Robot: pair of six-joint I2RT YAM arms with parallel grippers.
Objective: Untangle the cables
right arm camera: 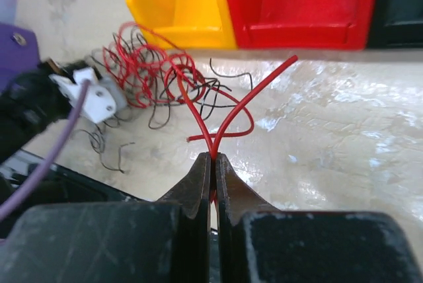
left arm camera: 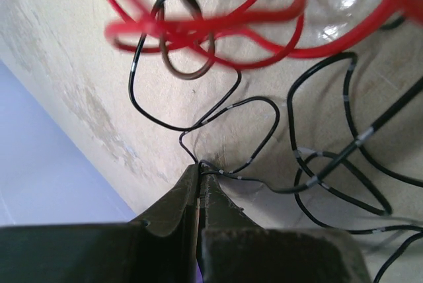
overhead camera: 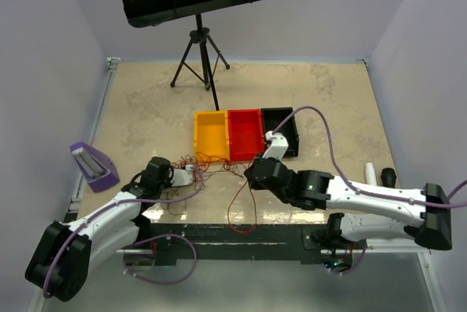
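Observation:
The cables are thin red and black wires bunched in a tangle (overhead camera: pixel 206 167) on the table in front of the bins. My left gripper (overhead camera: pixel 187 174) is at the tangle's left side, shut on a black wire (left arm camera: pixel 198 121) pinched at its tip (left arm camera: pixel 199 164); red loops (left arm camera: pixel 198 26) lie just beyond. My right gripper (overhead camera: pixel 252 174) is at the tangle's right side, shut (right arm camera: pixel 213 157) on a red wire (right arm camera: pixel 198 108) whose two strands fork out from the tips. The main bunch (right arm camera: pixel 155 71) lies between the two grippers. A red strand (overhead camera: pixel 235 213) trails to the table's near edge.
Yellow (overhead camera: pixel 211 135), red (overhead camera: pixel 245 134) and black (overhead camera: pixel 281 130) bins stand in a row just behind the tangle. A music stand on a tripod (overhead camera: pixel 198 42) is at the back. A purple object (overhead camera: pixel 93 164) sits at the left edge, a white one (overhead camera: pixel 372 173) at the right.

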